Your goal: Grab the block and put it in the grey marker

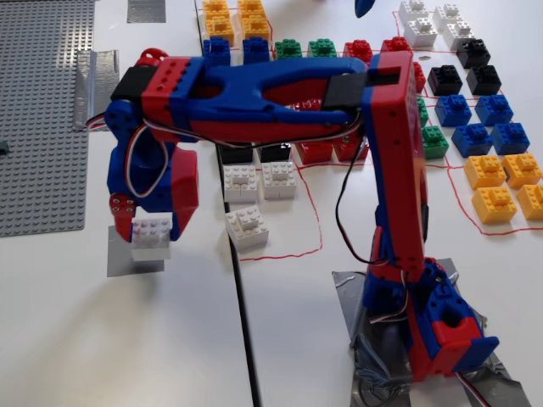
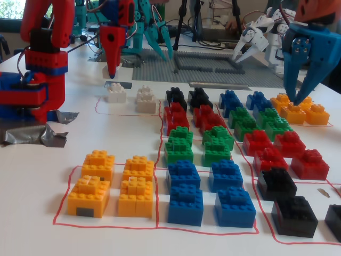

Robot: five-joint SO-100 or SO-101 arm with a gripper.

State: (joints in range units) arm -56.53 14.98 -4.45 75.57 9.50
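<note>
White plastic, studded on top: the block [image 1: 152, 236] sits clamped between the fingers of the gripper [image 1: 146, 231], which is closed on it in a fixed view. Directly beneath the gripper lies the grey marker [image 1: 127, 258], a flat matte square on the table [image 1: 102, 339]; whether the block's base is touching it or hanging just above cannot be told. In a fixed view from the far side, the gripper [image 2: 112, 72] points downward, the marker [image 2: 118, 85] showing just beside its tip; the held block is too obscured there to confirm. Near the gripper, toward the arm's base, three loose white bricks [image 1: 259, 182] rest inside a red outline. On the gripper's other side, close by, lies a grey baseplate [image 1: 42, 110] with a shiny tape strip [image 1: 95, 83] at its edge.
</note>
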